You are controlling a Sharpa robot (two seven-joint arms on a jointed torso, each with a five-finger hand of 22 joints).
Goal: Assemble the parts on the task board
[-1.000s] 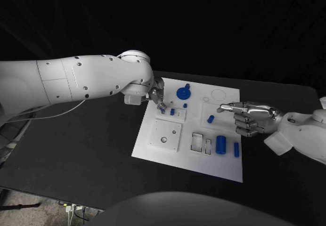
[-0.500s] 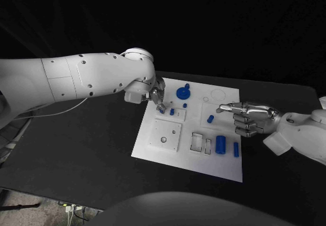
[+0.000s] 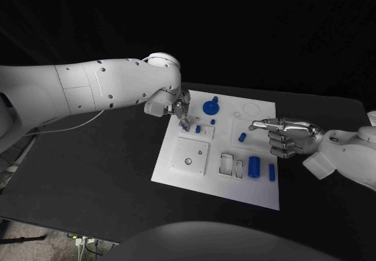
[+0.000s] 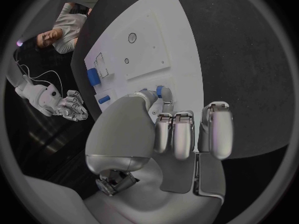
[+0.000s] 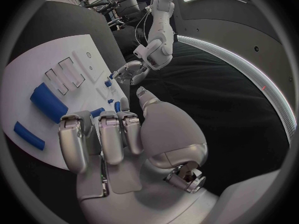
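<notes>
The white task board (image 3: 182,173) lies in the middle of the black table. My left hand (image 3: 179,111) hovers over its far left corner and pinches a small blue peg (image 4: 160,91) between thumb and a fingertip, just above the board. Two more small blue pegs (image 3: 198,129) (image 3: 212,122) stand close by. A round blue knob (image 3: 211,106) sits at the far edge. My right hand (image 3: 287,136) hangs over the board's right side, fingers curled in on nothing. Near it lie a short blue piece (image 3: 243,137), a thick blue cylinder (image 3: 255,167) and a slim blue bar (image 3: 273,172).
A raised square plate (image 3: 193,155) with two small holes takes up the board's near left part. Beside it are two rectangular slots (image 3: 231,165). Black tabletop (image 3: 94,174) stretches wide to the left of the board, and a narrower strip runs along the right.
My left arm has swung slightly toward the far side, but its fingertips with the peg have stayed about where they were. The right hand has stayed put.
</notes>
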